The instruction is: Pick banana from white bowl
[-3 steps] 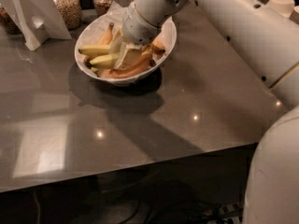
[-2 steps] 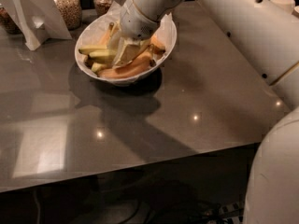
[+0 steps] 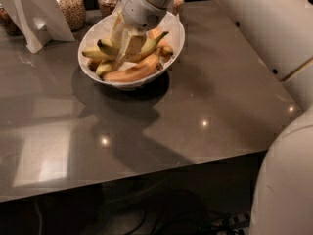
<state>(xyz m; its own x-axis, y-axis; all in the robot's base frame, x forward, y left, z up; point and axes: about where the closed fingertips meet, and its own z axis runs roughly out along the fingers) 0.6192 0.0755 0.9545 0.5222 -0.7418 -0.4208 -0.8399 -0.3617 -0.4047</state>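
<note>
The white bowl [image 3: 177, 29] stands at the back of the grey table [image 3: 205, 92] and holds several bananas. My gripper [image 3: 130, 45] reaches down into the middle of the bowl from above. It is shut on the greenish-yellow banana [image 3: 152, 42], whose dark green tip sticks out up and to the right of the gripper, tilted above the others. Its sticker is hidden. An orange-tinted banana [image 3: 136, 72] lies along the bowl's front. Shorter yellow-green bananas [image 3: 100, 54] lie at the bowl's left.
Jars of nuts or grain [image 3: 71, 6] stand behind the bowl at the table's back edge. A white card stand [image 3: 36, 18] stands at the back left. My white arm [image 3: 274, 28] crosses the right side, and my base [image 3: 288, 185] fills the lower right corner.
The gripper has shifted slightly up inside the bowl. The greenish-yellow banana's tip now sticks up at the gripper's right side.
</note>
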